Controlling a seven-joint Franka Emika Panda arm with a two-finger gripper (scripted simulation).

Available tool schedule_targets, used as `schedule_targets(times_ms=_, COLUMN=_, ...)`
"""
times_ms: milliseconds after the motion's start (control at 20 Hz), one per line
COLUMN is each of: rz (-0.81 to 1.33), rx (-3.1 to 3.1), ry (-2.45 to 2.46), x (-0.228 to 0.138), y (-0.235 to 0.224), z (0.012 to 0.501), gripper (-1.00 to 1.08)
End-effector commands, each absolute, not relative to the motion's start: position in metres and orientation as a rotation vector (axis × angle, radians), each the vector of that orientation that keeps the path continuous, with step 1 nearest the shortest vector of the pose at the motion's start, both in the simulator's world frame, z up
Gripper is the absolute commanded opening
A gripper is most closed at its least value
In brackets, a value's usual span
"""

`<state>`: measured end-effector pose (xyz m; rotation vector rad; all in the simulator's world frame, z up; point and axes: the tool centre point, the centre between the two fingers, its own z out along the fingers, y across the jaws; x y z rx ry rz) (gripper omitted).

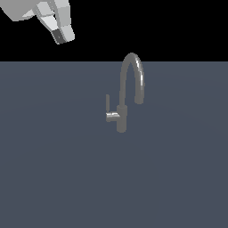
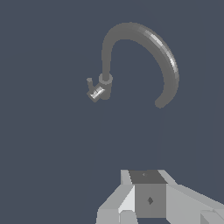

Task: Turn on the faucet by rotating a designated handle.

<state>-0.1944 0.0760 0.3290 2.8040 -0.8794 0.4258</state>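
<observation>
The faucet point(image 1: 121, 116) is a small grey metal tap with a tall arched spout, standing upright on the dark grey surface point(image 1: 53, 178) at the middle of the exterior view. The handle point(image 1: 108, 107) is a thin L-shaped lever: a shiny stub sticks out toward the exterior view's left and ends in a slim upright rod. My gripper point(image 1: 62, 34) hangs high at the upper left, well apart from the faucet, with its fingers together and nothing in them. The wrist view shows the faucet point(image 2: 144, 37) from above, the handle point(image 2: 94, 89) and my gripper point(image 2: 148, 192).
The flat dark grey surface spreads all around the faucet. Beyond its far edge there is only black background point(image 1: 178, 26). No other object is in view.
</observation>
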Motion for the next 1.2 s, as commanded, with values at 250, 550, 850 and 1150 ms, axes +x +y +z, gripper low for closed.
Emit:
schedule_targets(times_ms=250, rz=0.501, rx=2.715, ry=-1.013, x=-0.171, y=0.085, z=0.300, gripper=-1.00)
schedule_targets(times_ms=550, rz=0.552, rx=2.646, ry=-1.105, x=-0.152, y=0.089, z=0.281, gripper=-1.00)
schedule_targets(times_ms=850, rz=0.597, rx=2.579, ry=-1.187, x=-0.134, y=0.091, z=0.264, gripper=-1.00)
schedule_targets(times_ms=1150, rz=0.637, rx=2.514, ry=-1.260, x=-0.117, y=0.091, z=0.250, gripper=-1.00)
